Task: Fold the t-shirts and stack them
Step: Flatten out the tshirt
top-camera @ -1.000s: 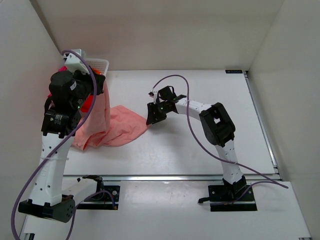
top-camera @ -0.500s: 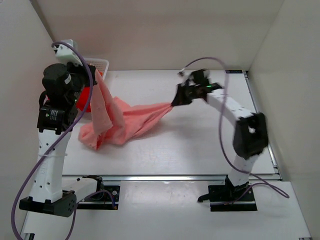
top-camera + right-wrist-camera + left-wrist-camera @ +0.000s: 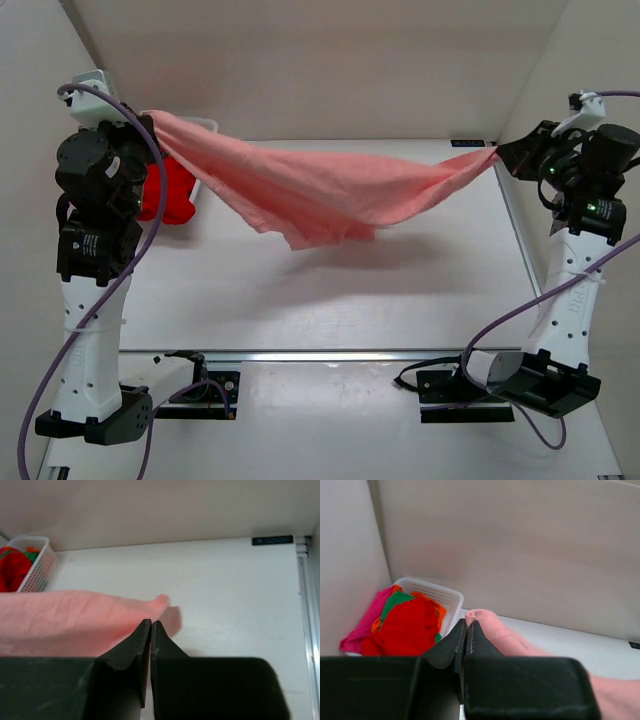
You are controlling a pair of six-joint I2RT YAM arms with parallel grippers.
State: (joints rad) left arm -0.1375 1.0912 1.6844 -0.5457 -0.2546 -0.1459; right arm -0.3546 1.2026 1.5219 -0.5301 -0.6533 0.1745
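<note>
The salmon-pink t-shirt hangs stretched in the air between my two grippers, sagging above the table's middle. My left gripper is shut on its left end, high at the back left; in the left wrist view the cloth bunches at the fingertips. My right gripper is shut on its right end at the far right; in the right wrist view the shirt runs off to the left. Red, magenta and orange/green shirts lie in the basket.
The white lattice basket stands in the back left corner against the walls, partly behind my left arm in the top view. A metal rail runs along the table's right edge.
Both grippers moved apart and up: the right swung from the table's middle to the far right with the shirt's end, the left rose. The shirt lifted off the table and stretched out.
</note>
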